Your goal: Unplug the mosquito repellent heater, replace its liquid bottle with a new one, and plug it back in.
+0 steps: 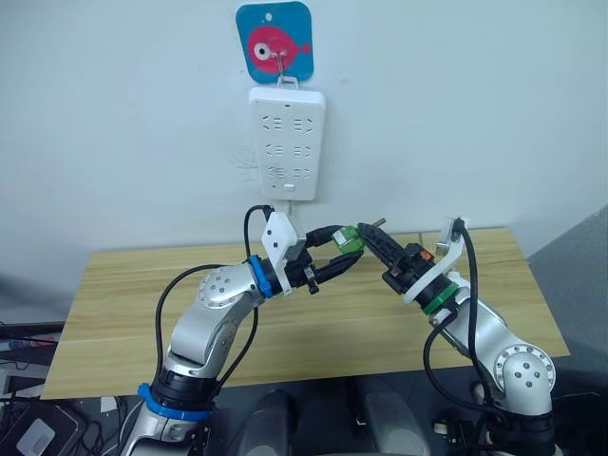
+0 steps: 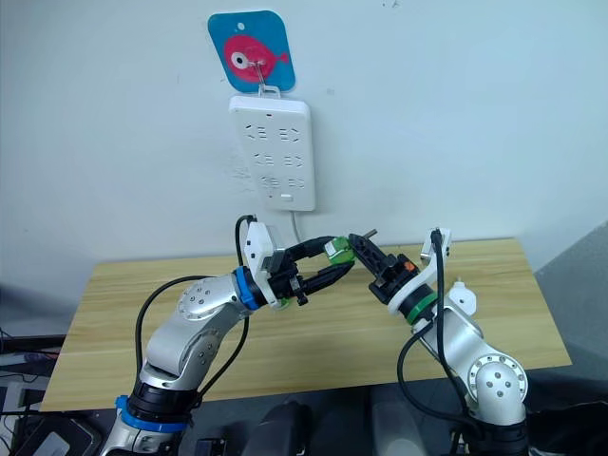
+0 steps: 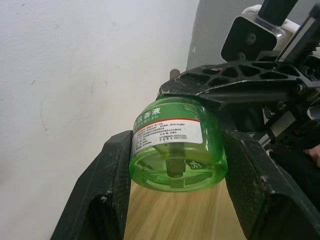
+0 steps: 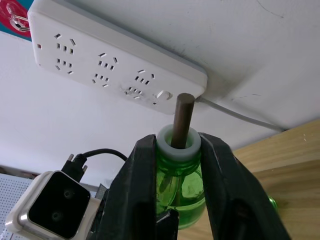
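Green liquid bottle (image 3: 177, 150) clamped between both jaws.

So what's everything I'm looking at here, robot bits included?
Liquid bottles: two, one clear green with a white label and a brown wick, held in the air between both grippers above the table, the other green, on the table.
Power strip: one, white, hanging on the wall, sockets bare.
Fish hook plaque: one, blue with a pink fish, on the wall above the strip.
Table: one, light wood, against the wall.
Left gripper: one, black, shut on the bottle's base.
Right gripper: one, black, shut on the bottle's neck.
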